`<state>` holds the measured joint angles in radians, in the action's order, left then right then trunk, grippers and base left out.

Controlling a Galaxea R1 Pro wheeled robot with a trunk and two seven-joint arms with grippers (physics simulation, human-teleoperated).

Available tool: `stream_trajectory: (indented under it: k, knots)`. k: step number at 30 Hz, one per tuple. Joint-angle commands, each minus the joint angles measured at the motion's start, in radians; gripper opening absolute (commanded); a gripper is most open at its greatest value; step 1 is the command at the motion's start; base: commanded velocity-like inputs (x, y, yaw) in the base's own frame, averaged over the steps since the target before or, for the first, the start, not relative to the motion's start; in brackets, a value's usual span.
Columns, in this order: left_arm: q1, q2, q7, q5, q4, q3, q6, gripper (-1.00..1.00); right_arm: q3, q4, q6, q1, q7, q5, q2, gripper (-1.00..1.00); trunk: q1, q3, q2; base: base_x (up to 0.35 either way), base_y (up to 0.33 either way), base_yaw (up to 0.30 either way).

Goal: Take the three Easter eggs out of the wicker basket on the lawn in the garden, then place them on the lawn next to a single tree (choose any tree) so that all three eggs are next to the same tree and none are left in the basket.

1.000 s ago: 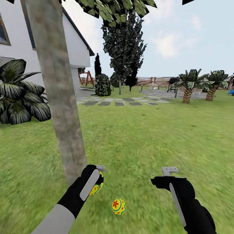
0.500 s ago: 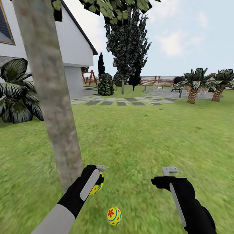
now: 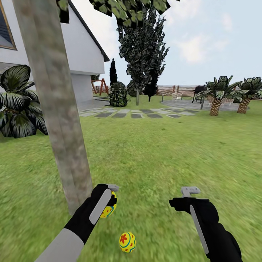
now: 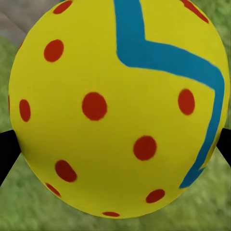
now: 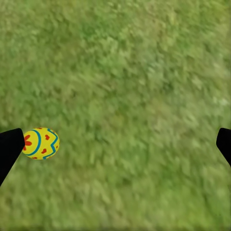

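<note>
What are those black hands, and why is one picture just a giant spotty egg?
They belong to a robot with two arms. The big picture comes from a camera on its head, looking down at the lawn beside a tree. Each arm also has a small camera by its gripper. The left gripper is holding a yellow egg, so that camera sees it very close and it looks huge. The right gripper is open and holds nothing; its camera looks down at grass and another egg, which lies on the lawn between the arms.
</note>
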<state>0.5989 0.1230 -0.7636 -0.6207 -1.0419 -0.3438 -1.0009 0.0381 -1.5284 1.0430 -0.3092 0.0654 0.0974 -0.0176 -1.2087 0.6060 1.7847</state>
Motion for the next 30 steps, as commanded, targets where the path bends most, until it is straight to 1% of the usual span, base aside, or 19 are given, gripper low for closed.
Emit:
stream_trajectory:
  k: [1, 2, 3, 4, 6, 8, 10, 12, 15, 18, 22, 26, 30]
  knots:
    - [0.001, 0.000, -0.010, -0.010, -0.001, -0.002, -0.003, -1.00, 0.001, -0.001, 0.004, -0.001, 0.007, 0.010, -0.001, 1.00, -0.004, 0.004, 0.008, 0.000, 0.000, 0.000]
    - [0.001, 0.000, -0.010, -0.014, -0.001, -0.001, -0.004, -1.00, 0.001, -0.001, 0.004, -0.001, 0.007, 0.010, -0.001, 1.00, -0.008, 0.007, 0.015, 0.000, 0.000, 0.000]
    - [0.001, 0.000, -0.010, -0.026, 0.002, -0.001, -0.005, -1.00, 0.002, -0.001, 0.004, -0.001, 0.007, 0.009, -0.001, 1.00, -0.012, 0.011, 0.022, 0.000, 0.000, 0.000]
    - [0.001, -0.001, -0.011, -0.050, 0.005, -0.002, -0.006, -1.00, 0.001, -0.001, 0.004, -0.001, 0.007, 0.009, -0.001, 1.00, -0.015, 0.014, 0.029, 0.000, 0.000, 0.000]
    - [0.001, -0.005, -0.013, -0.108, 0.010, -0.002, -0.009, -1.00, 0.001, -0.001, 0.004, -0.001, 0.007, 0.009, -0.001, 1.00, -0.023, 0.020, 0.043, 0.000, 0.000, 0.000]
    - [0.001, -0.007, -0.014, -0.135, 0.012, -0.003, -0.012, -1.00, 0.001, -0.001, 0.004, -0.001, 0.008, 0.009, -0.001, 1.00, -0.031, 0.026, 0.057, 0.000, 0.000, 0.000]
    - [0.001, -0.008, -0.013, -0.152, 0.026, -0.003, -0.014, -1.00, 0.001, -0.001, 0.004, -0.001, 0.008, 0.008, -0.001, 1.00, -0.038, 0.033, 0.071, 0.000, 0.000, 0.000]
    - [0.002, -0.008, -0.013, -0.157, 0.039, -0.003, -0.014, -1.00, 0.001, -0.001, 0.004, -0.001, 0.008, 0.008, -0.001, 1.00, -0.046, 0.039, 0.085, 0.000, 0.000, 0.000]
    - [0.026, -0.009, -0.018, -0.162, 0.099, -0.003, -0.007, -1.00, 0.000, -0.001, 0.004, -0.001, 0.008, 0.007, -0.002, 1.00, -0.058, 0.048, 0.106, 0.000, 0.000, 0.000]
    - [0.040, -0.009, -0.017, -0.161, 0.150, -0.004, 0.001, -1.00, -0.018, -0.001, 0.004, -0.001, 0.008, 0.007, -0.003, 1.00, -0.069, 0.058, 0.127, 0.000, 0.000, 0.000]
    - [0.045, -0.009, -0.017, -0.157, 0.173, -0.005, 0.019, -1.00, -0.035, -0.001, 0.004, -0.001, 0.008, 0.006, -0.005, 1.00, -0.084, 0.070, 0.155, 0.000, 0.000, 0.000]
    - [0.054, -0.011, -0.016, -0.154, 0.182, -0.005, 0.025, -1.00, -0.064, -0.001, 0.004, -0.001, 0.008, 0.005, -0.005, 1.00, -0.100, 0.083, 0.183, 0.000, 0.000, 0.000]
    - [0.056, -0.012, -0.016, -0.152, 0.185, -0.007, 0.040, -1.00, -0.071, -0.001, 0.004, -0.001, 0.008, 0.005, -0.005, 1.00, -0.115, 0.095, 0.211, 0.000, 0.000, 0.000]
